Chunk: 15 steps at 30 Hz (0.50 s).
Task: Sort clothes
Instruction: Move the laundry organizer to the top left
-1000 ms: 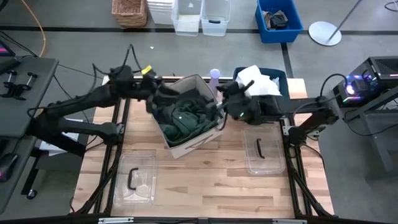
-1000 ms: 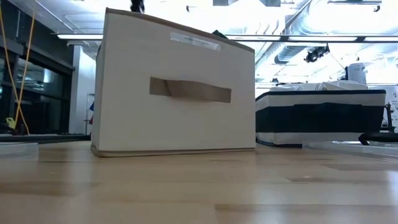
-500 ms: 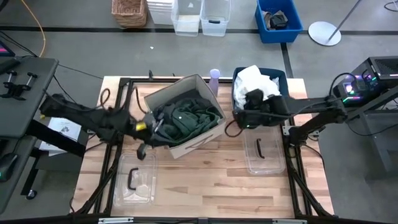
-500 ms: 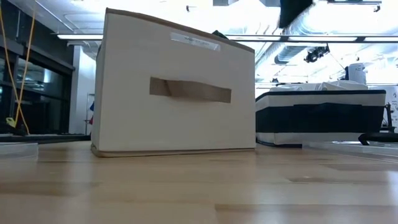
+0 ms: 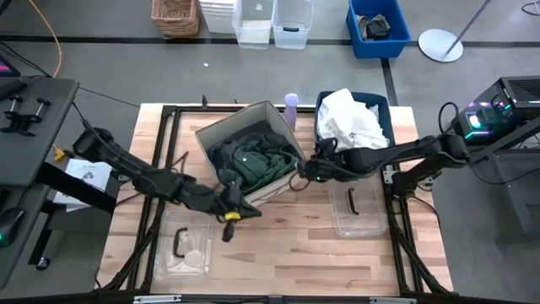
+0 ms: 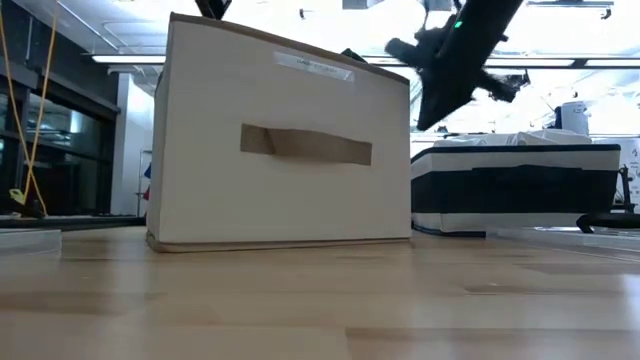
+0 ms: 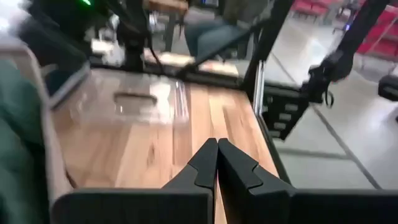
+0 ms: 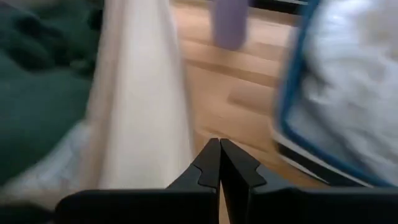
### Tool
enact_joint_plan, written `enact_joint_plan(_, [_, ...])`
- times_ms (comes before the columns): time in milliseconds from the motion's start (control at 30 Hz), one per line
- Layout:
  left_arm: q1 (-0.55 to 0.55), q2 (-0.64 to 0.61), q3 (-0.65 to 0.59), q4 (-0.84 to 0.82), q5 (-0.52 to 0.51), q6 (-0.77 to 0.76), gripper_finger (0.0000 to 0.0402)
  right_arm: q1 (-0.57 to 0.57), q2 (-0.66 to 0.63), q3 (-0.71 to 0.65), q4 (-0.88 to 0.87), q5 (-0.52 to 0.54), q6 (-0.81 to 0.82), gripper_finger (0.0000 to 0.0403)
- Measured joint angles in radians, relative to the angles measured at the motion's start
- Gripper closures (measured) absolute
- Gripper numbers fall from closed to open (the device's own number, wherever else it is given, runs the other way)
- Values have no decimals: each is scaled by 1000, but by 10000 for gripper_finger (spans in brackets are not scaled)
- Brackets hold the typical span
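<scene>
Reaching across the surface (image 5: 278,245), the left pincer (image 5: 232,207) hangs just off the front corner of the box (image 5: 274,187), its fingers (image 7: 205,163) pressed together on nothing. The dark green clothes (image 5: 253,160) lie heaped inside the box, just behind this pincer and apart from it. A clear lid (image 5: 181,245) lies on the surface beside and below it.

The right pincer (image 5: 308,171) sits in the gap between the box and the blue bin (image 5: 381,103), also pressed together and empty; its wrist view shows the box wall (image 8: 140,99) on one side and the bin rim (image 8: 289,93) on the other. The white clothes (image 5: 350,118) fill the bin, just behind this pincer. A pale purple object, probably a bottle (image 5: 291,103), stands beyond it between box and bin. A second clear lid (image 5: 354,203) lies in front of it.

From table height, only the right arm (image 6: 450,60) shows clearly above the box (image 6: 280,140).
</scene>
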Motion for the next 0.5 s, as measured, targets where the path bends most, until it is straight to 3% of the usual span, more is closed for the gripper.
enact_joint_plan(133, [-18, 63, 14, -17, -1, -55, 401, -10, 21, -17, 215, -4, -74, 402])
enact_joint_plan(300, [-13, 65, 5, -211, -37, -137, 401, -7, 68, -27, 456, -23, -117, 402])
enact_joint_plan(500, [14, -16, -37, -442, -213, -186, 401, 2, 87, -27, 581, -61, -147, 403])
